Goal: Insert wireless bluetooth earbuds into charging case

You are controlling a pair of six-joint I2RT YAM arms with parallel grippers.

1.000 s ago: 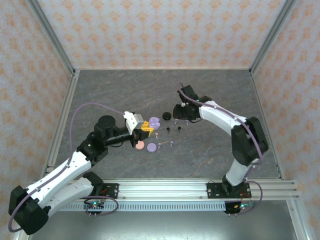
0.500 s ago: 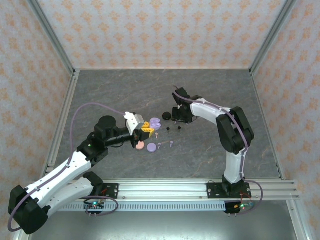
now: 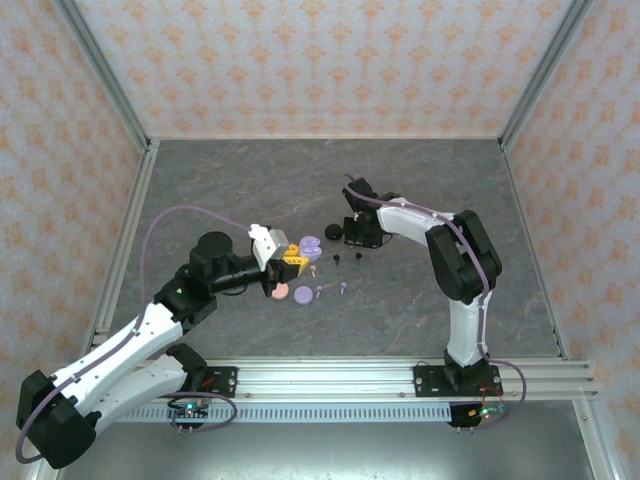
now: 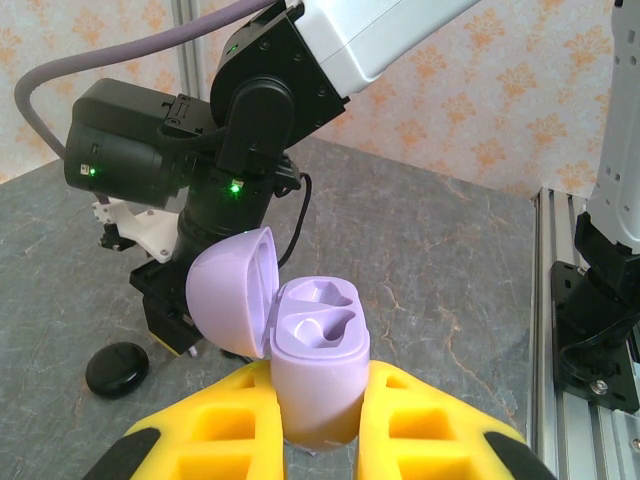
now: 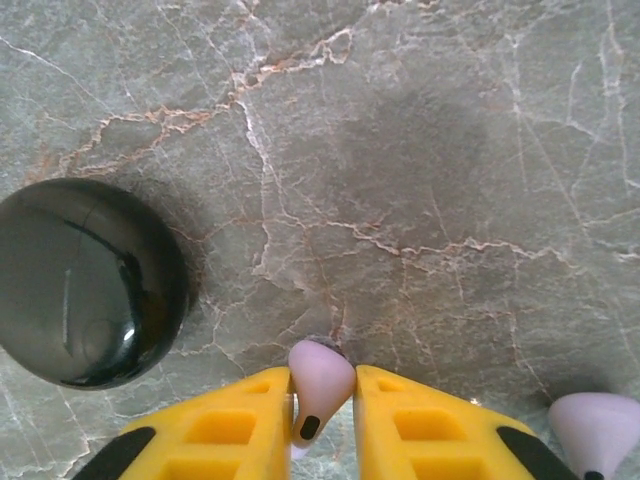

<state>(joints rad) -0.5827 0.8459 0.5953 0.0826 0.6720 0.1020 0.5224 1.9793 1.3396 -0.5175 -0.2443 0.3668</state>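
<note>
Grey marbled tabletop (image 3: 250,180) enclosed by peach floral-patterned walls (image 3: 320,60).

No legible text, label, brand, number or sign anywhere

Lilac case (image 4: 315,370), black case (image 5: 85,283), pinkish earbud (image 5: 320,385), grey veined table (image 5: 450,150).

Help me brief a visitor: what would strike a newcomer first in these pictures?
The open lilac case, both sockets empty, stands clamped in the left gripper, front and centre of its wrist view. Beyond it, the right gripper pinches a pale earbud, a glossy black case just beside it.
</note>
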